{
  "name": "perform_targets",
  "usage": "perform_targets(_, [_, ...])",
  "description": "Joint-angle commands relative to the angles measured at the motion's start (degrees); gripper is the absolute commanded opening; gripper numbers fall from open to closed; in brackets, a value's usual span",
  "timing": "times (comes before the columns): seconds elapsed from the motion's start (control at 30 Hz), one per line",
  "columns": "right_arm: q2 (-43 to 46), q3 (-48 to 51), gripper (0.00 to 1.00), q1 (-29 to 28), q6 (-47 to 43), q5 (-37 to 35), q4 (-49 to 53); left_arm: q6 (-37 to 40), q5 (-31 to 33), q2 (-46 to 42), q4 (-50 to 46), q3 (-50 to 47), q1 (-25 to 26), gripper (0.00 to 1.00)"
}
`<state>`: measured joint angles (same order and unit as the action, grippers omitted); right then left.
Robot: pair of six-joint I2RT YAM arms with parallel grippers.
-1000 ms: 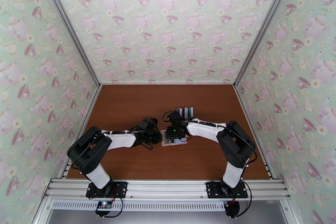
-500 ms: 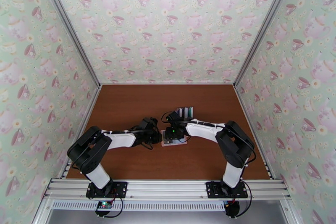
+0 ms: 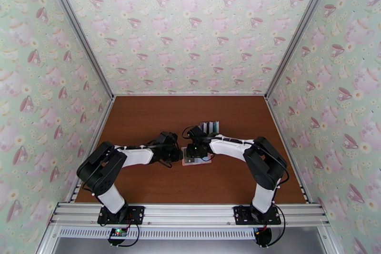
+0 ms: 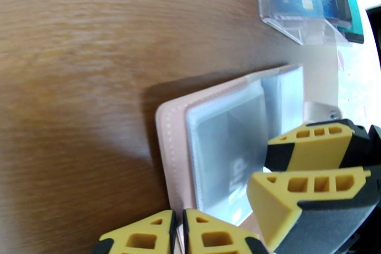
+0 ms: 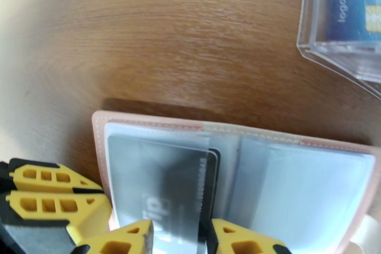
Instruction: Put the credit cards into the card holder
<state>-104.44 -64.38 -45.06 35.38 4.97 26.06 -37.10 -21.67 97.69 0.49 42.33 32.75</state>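
Here, card holder point(image 5: 157, 121) open, long axis left-right, black card point(image 5: 190, 178) lengthwise inside.

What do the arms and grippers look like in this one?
The left arm and right arm have white links between bulky black joints, with thin black cables. A green light glows on the right wrist. The fingers are yellow with rectangular cut-outs, backed in black.

Card point(image 5: 181, 178) seemingly in card holder point(image 5: 152, 123) pocket; card rack point(image 5: 328, 55) behind it.
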Motion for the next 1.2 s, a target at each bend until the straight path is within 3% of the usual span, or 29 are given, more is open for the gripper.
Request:
perform_targets(0.0, [-0.59, -1.97, 0.36, -1.35, 0.93, 3.10, -1.38, 2.07, 4.36, 2.15, -4.49, 1.07, -2.13, 0.14])
perform_targets(0.87, [3.37, -1.36, 0.43, -1.09, 0.27, -2.06, 1.76, 5.02, 5.70, -4.14, -9.41, 2.03, -3.77, 0.18])
perform_targets(1.1, [6.56, 0.89, 0.44, 1.65, -0.77, -2.42, 1.93, 4.59, 4.40, -7.47, -8.04, 0.65, -2.06, 0.17])
perform_targets(1.17, [7.22, 1.62, 0.45, 2.64, -1.40, -2.36, 2.11, 3.96, 4.18, -8.25, -6.67, -0.19, -1.24, 0.22])
